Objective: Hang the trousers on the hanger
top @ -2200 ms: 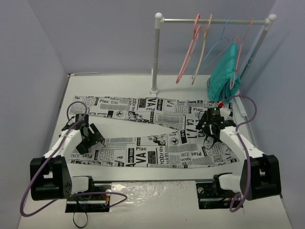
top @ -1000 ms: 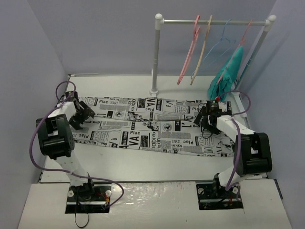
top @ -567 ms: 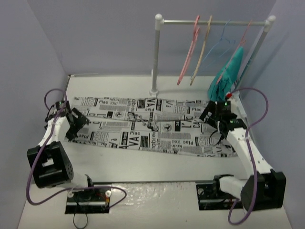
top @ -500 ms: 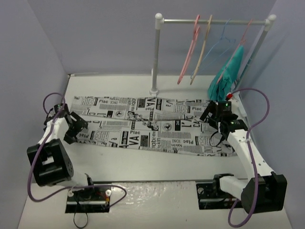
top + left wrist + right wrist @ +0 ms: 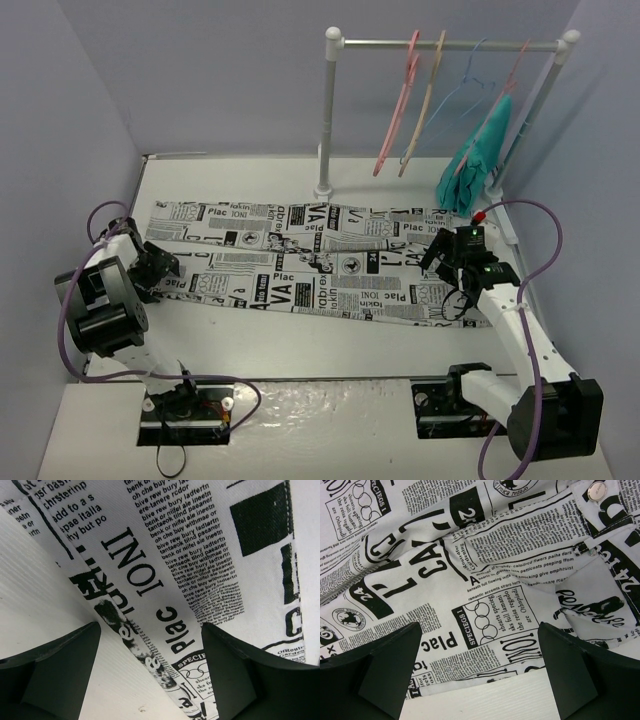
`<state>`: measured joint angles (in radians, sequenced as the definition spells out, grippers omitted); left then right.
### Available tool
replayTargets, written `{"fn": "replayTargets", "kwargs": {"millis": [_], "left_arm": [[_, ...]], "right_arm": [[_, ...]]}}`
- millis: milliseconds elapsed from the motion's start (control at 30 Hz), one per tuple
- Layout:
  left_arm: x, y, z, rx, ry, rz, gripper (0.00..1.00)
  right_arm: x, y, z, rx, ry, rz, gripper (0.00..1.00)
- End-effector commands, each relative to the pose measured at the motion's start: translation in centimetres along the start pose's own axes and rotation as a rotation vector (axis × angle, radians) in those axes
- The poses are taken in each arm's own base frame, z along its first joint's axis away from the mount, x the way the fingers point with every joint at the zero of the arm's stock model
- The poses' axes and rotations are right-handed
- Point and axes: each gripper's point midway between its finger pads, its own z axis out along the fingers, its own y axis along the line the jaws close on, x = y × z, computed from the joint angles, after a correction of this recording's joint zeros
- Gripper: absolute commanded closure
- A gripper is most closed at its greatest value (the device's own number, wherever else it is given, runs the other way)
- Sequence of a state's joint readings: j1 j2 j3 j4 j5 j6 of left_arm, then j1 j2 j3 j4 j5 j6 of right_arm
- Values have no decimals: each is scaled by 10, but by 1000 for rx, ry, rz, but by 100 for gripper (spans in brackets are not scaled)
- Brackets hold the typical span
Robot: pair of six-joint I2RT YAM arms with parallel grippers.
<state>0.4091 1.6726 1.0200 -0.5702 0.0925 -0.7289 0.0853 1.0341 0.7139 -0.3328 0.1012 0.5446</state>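
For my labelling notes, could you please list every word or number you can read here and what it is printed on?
"INOI": trousers, left wrist view.
"Plac": trousers, both wrist views.
"SPECIEGS 1": trousers, right wrist view.
"24": trousers, right wrist view.
"VA": trousers, top view.
Fine column print: too small to read reliably.

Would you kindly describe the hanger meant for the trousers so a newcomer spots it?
Find the white clothes rail at the back of the table. The pink hanger hangs leftmost on it: thick pink plastic, beside the tan hanger.
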Motion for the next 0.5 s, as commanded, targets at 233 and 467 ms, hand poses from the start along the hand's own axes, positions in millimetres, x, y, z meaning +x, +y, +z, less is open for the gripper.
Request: {"fn": "replayTargets", "kwargs": {"millis": [233, 467], "left_arm": [[8, 26, 12, -147, 59, -17, 31], [13, 32, 22, -183, 97, -11, 61]], "right_arm": [[-5, 3, -2, -15, -13, 24, 0], [1, 2, 2, -9, 9, 42, 0]]}}
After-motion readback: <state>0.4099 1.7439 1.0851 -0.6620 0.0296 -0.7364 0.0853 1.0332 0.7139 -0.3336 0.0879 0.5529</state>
